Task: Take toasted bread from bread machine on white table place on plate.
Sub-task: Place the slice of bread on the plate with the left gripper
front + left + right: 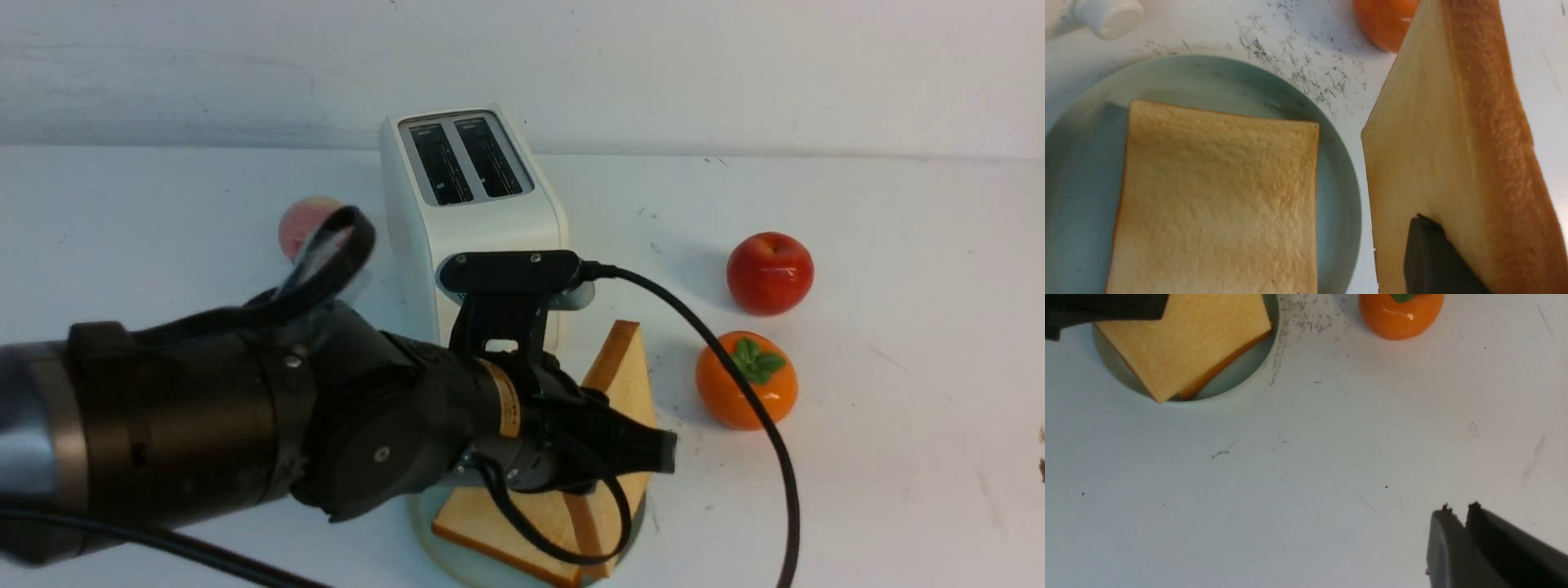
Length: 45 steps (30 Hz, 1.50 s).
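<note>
The cream-white bread machine (473, 196) stands at the back centre of the white table (898, 457), both slots empty. One slice of toasted bread (490, 523) lies flat on the pale blue-green plate (457, 572); it also shows in the left wrist view (1216, 204) on the plate (1341, 204). My left gripper (653, 453) is shut on the second slice (624, 376), held on edge over the plate's right rim. In the left wrist view one finger (1433, 257) presses this slice (1445, 143). My right gripper (1457, 508) is shut and empty above bare table.
A red apple (770, 272) and an orange persimmon (745, 380) sit right of the bread machine. A peach (306, 224) sits to its left. A black cable (735, 384) arcs from the left wrist camera mount. The right wrist view shows the plate (1241, 375) and the persimmon (1400, 314).
</note>
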### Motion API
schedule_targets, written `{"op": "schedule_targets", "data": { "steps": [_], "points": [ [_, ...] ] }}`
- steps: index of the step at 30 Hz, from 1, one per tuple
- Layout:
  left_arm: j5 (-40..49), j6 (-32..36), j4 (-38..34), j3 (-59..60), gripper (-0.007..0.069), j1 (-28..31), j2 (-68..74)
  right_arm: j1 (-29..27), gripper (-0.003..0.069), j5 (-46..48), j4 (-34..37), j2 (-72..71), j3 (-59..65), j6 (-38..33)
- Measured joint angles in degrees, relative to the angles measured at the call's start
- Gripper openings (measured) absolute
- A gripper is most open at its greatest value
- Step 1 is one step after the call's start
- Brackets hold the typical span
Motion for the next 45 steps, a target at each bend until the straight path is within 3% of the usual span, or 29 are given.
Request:
{"op": "schedule_targets", "data": {
  "steps": [12, 23, 29, 45],
  "points": [
    [0.0, -2.5, -0.6, 0.0, 0.0114, 7.3, 2.3, 0.0, 0.0075, -0.3, 0.0, 0.0, 0.0, 0.0],
    [-2.2, -1.1, -9.4, 0.0, 0.0114, 7.4, 2.0, 0.0, 0.0082, -0.3, 0.0, 0.0, 0.0, 0.0],
    [2.6, 0.2, -9.9, 0.0, 0.0114, 7.4, 3.3, 0.0, 0.0084, -0.4, 0.0, 0.0, 0.0, 0.0],
    [0.3, 0.4, -13.3, -0.2, 0.0114, 7.4, 4.2, 0.0, 0.0095, -0.4, 0.1, 0.0, 0.0, 0.0]
  ]
}}
